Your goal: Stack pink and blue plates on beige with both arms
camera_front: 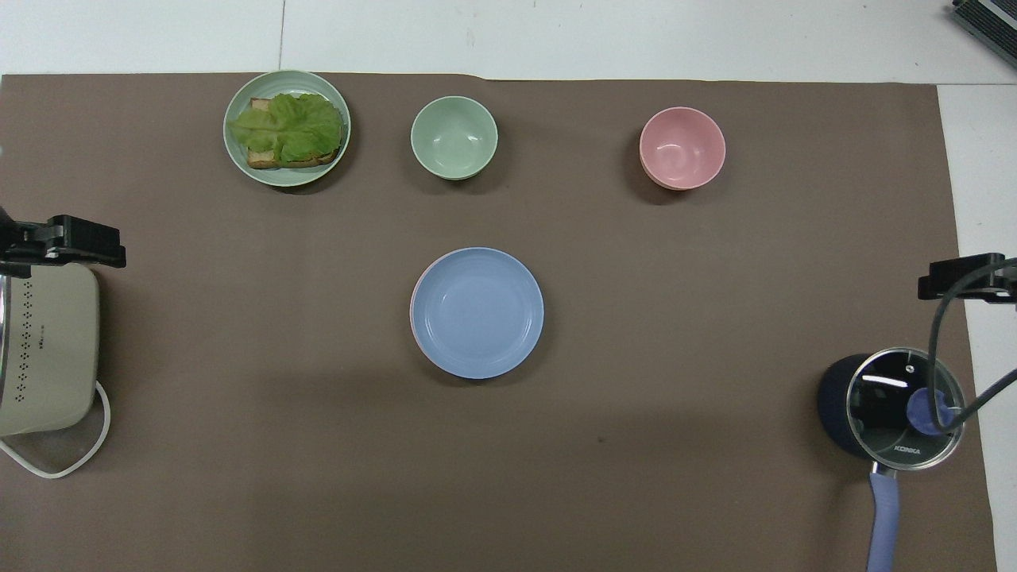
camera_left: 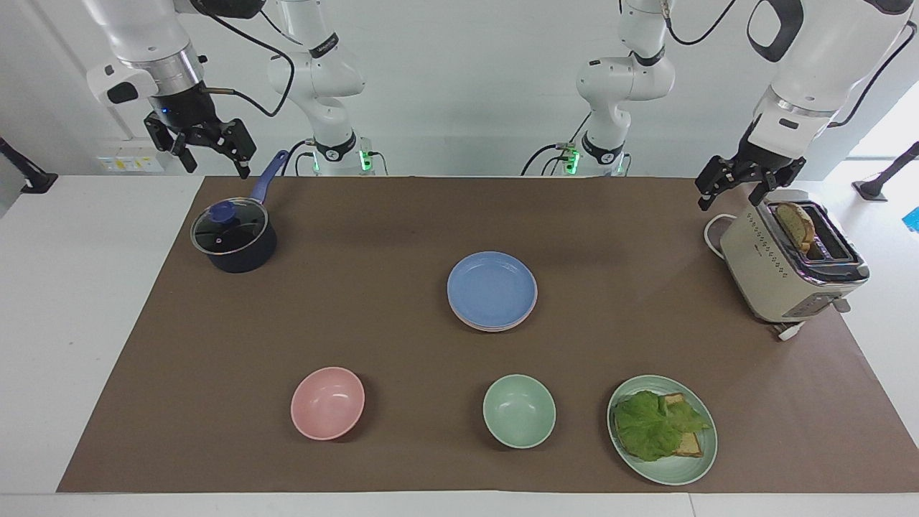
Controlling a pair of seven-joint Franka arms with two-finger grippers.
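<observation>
The white worktop (camera_left: 79, 323) is covered over most of its surface by a brown mat (camera_left: 359, 316). At its 2 ends the arms are held raised. The left gripper (camera_left: 736, 191) hangs over the mat's edge just beside the toaster (camera_left: 786, 262), and its fingers are seen spread open with nothing between them. The right gripper (camera_left: 210, 152) is held up over the corner of the mat by the dark saucepan (camera_left: 233, 240), its fingers likewise spread apart and empty.

The toaster stands at the left arm's end of the worktop with a slice of bread (camera_left: 797, 224) in 1 of its slots. The saucepan, closed by a glass lid with a blue knob, stands at the right arm's end, its blue handle pointed toward the robots.

A stack of plates lies near the middle of the mat. The blue plate (camera_left: 492, 287) is on top. Under it a thin pink rim (camera_front: 414, 306) is seen in the overhead view, and in the facing view pale edges show at the stack's lower side; the beige plate cannot be made out separately.

Farther from the robots than the stack, 3 dishes are set in a row: a mint-green plate (camera_left: 682, 470) with lettuce and bread toward the left arm's end, a green bowl (camera_left: 518, 411) in the middle, and a pink bowl (camera_left: 327, 402) toward the right arm's end.
</observation>
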